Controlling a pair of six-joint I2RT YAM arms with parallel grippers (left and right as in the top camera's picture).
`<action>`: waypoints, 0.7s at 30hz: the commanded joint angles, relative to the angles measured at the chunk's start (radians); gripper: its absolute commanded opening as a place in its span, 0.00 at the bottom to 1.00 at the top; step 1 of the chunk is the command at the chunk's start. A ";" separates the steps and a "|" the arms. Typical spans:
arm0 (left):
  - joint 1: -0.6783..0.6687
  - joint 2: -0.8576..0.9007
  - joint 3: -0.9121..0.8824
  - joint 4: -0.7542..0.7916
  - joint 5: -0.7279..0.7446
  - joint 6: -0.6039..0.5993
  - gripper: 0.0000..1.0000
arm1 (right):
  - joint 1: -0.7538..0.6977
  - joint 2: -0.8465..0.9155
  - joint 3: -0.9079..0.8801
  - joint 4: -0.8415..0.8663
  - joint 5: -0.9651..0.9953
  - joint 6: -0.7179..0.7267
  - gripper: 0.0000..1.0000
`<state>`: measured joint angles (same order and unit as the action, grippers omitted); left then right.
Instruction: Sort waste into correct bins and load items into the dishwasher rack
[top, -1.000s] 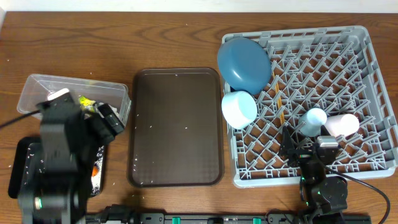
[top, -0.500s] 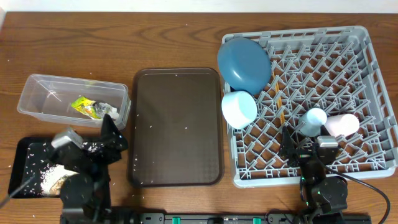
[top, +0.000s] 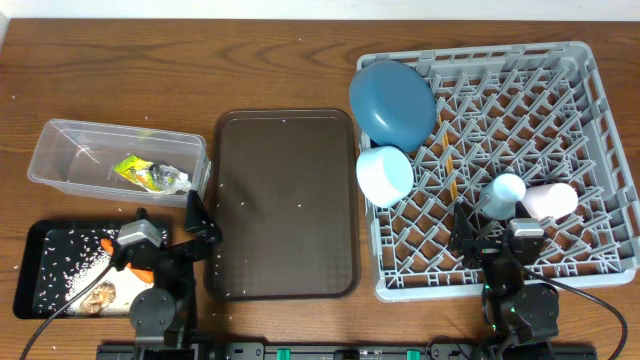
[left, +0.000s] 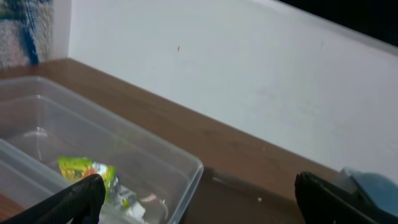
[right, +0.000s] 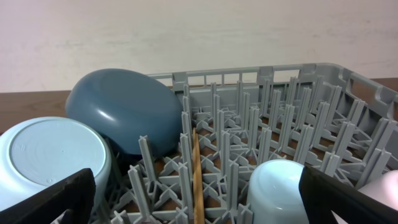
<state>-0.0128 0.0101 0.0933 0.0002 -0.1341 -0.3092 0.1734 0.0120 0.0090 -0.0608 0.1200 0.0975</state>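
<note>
The yellow-green wrapper (top: 145, 173) (left: 84, 169) lies in the clear tub (top: 70, 150) (left: 155, 155). Rice grains (top: 58, 268), a brown lump (top: 98, 296) and an orange carrot (top: 106, 245) lie in the black tray (top: 25, 290); my left arm covers part of the carrot. Open and empty, my left gripper (top: 168, 212) (left: 199, 208) is raised between tub and black tray. In the grey rack (top: 590, 120) (right: 348, 93) stand the blue plate (top: 392, 100) (right: 118, 115), white bowl (top: 384, 175) (right: 50, 158), chopsticks (top: 450, 165) (right: 197, 174), light-blue cup (top: 505, 190) (right: 280, 190) and pink cup (top: 550, 200) (right: 385, 193). My right gripper (top: 482, 232) (right: 199, 208) is open over the rack's front.
A dark brown serving tray (top: 285, 200) with a few white specks lies between the tub and the rack. The wooden table (top: 250, 70) stretches behind everything, with a pale wall at its back edge.
My left arm has come lower, uncovering the black tray's contents. The right arm has not moved.
</note>
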 joint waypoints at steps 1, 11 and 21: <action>0.006 -0.008 -0.051 0.038 0.003 0.017 0.98 | -0.010 -0.005 -0.004 0.000 -0.005 -0.002 0.99; 0.005 -0.008 -0.089 -0.023 0.003 0.017 0.98 | -0.010 -0.005 -0.004 0.000 -0.005 -0.002 0.99; 0.005 -0.005 -0.089 -0.060 0.003 0.017 0.98 | -0.010 -0.005 -0.004 0.000 -0.005 -0.002 0.99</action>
<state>-0.0128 0.0101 0.0158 -0.0093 -0.1257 -0.3092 0.1734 0.0120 0.0090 -0.0605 0.1200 0.0978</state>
